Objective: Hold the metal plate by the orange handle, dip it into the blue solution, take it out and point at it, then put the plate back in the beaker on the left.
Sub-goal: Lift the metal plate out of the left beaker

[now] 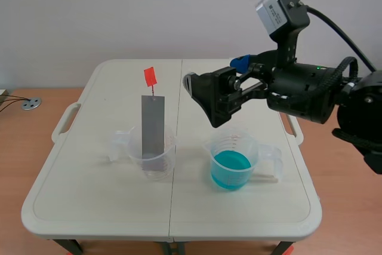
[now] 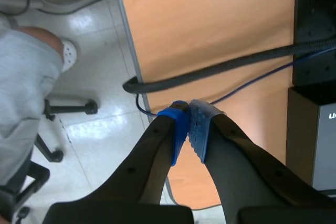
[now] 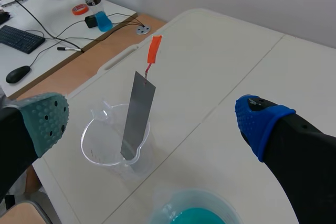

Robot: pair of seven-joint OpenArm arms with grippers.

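Metal plate [image 1: 153, 126] standing nearly upright in the clear left beaker [image 1: 134, 153], lower end inside, orange handle [image 1: 150, 76] uppermost on a thin wire. Just beside it on the cream folding table [image 1: 89, 207], the right beaker [image 1: 222, 147] holds the blue solution [image 1: 230, 168]. The right claw [image 1: 215, 71] hangs above the table behind the two beakers, fingers spread wide, with the grey-green pad nearer the plate, touching nothing. The left claw [image 2: 189, 127], blue and grey-green pads pressed together on nothing, is off the table, above a wooden desk edge [image 2: 210, 19], a black cable [image 2: 220, 69] and pale floor tiles [image 2: 100, 129].
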